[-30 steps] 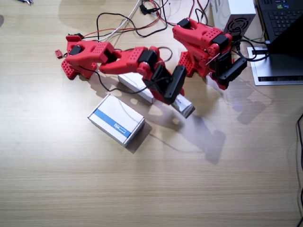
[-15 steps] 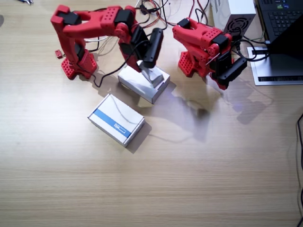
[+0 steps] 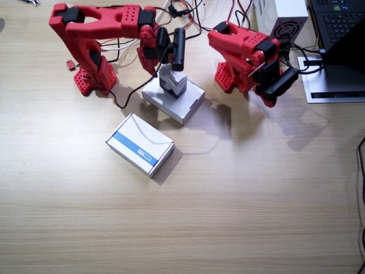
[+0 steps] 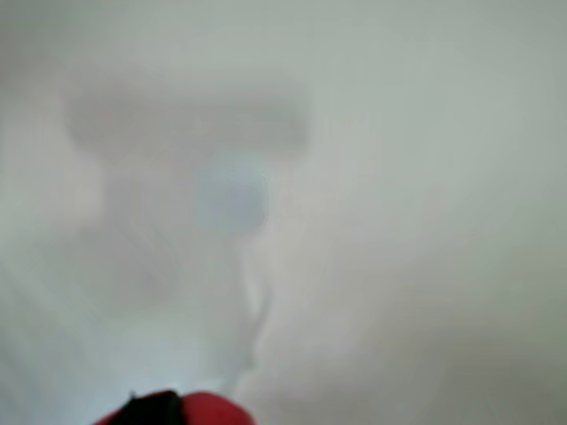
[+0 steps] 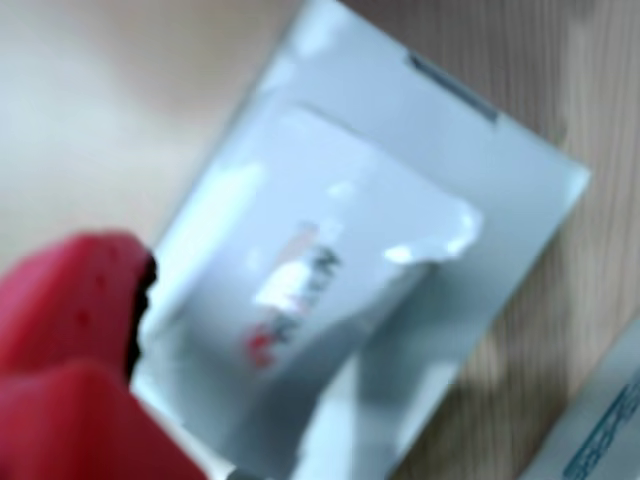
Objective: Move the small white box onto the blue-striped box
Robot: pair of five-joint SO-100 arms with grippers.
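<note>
The small white box (image 3: 173,84) is set down, and my right gripper (image 3: 170,73) is open beside it. In a wrist view the small white box (image 5: 330,250) shows its red lettering, with a red finger (image 5: 70,350) at the lower left. It rests on the plain white flat box (image 3: 181,104). The blue-striped box (image 3: 140,144) lies on the table nearer the front, apart from both, and a corner of the blue-striped box (image 5: 600,435) shows in that wrist view. My left gripper (image 3: 278,87) rests folded and shut. The other wrist view is a blur.
Cables (image 3: 171,23) run across the table behind the arms. A white power supply (image 3: 282,17) and a laptop (image 3: 342,23) stand at the back beside the left arm. A small red part (image 3: 70,64) lies next to the right arm's base.
My right arm lifted the small white box off the table beside the plain white box and swung it up and back. It now stands on the plain white box. The left arm stayed still.
</note>
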